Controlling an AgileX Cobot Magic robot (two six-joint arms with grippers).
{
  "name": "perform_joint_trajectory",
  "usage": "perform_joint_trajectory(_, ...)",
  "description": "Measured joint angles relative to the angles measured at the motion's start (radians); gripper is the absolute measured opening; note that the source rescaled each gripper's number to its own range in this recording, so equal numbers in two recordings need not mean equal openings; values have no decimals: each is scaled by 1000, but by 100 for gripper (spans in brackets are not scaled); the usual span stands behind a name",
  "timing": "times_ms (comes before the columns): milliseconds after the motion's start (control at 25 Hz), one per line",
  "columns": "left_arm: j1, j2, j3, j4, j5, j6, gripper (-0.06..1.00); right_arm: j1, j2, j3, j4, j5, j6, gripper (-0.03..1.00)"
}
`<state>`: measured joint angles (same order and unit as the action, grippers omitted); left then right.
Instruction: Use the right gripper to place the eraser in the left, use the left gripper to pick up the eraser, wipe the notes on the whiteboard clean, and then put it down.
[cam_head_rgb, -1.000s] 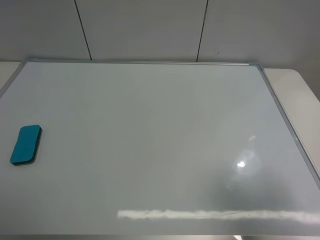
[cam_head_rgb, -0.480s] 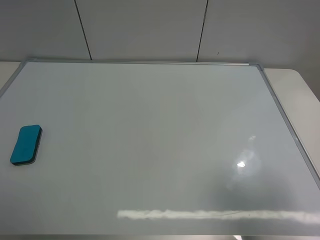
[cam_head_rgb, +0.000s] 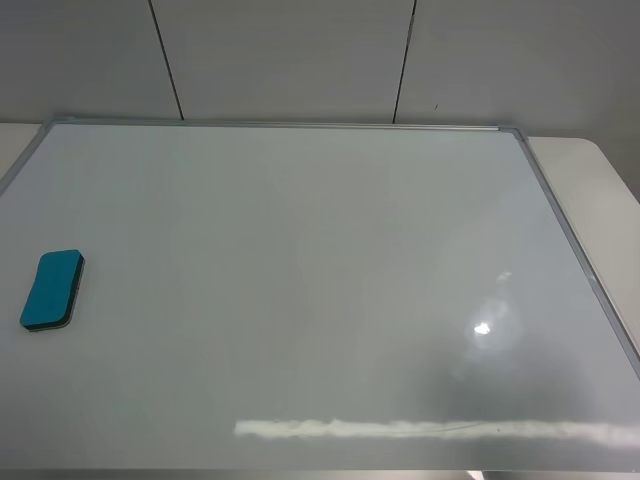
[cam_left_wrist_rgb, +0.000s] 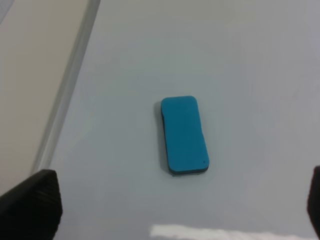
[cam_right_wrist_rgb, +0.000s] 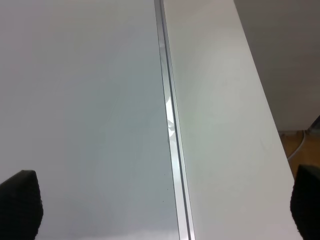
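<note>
Wiping looks finished: glossy white metal-framed whiteboard (cam_head_rgb: 320, 300) shows no marks, teal rounded eraser block (cam_head_rgb: 51, 290) rests on it, left hand (cam_left_wrist_rgb: 165, 210) and right hand (cam_right_wrist_rgb: 165, 210) wide open, empty.

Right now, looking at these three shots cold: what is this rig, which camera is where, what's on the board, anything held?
It is a two-armed robot with a gripper on each arm. One picture comes from a camera mounted high; it shows a whiteboard with a teal eraser near its left edge, and no writing visible. The other two come from cameras on the wrists. The left gripper hangs open above the eraser. The right gripper is open over the board's right frame. Neither holds anything.
</note>
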<state>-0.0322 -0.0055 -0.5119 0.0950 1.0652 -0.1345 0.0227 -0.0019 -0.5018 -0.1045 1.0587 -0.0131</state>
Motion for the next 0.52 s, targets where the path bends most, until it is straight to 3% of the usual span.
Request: perform_joint_trajectory(520,0,0,0,1,0,0,100,0,0,0,0,0,0,100)
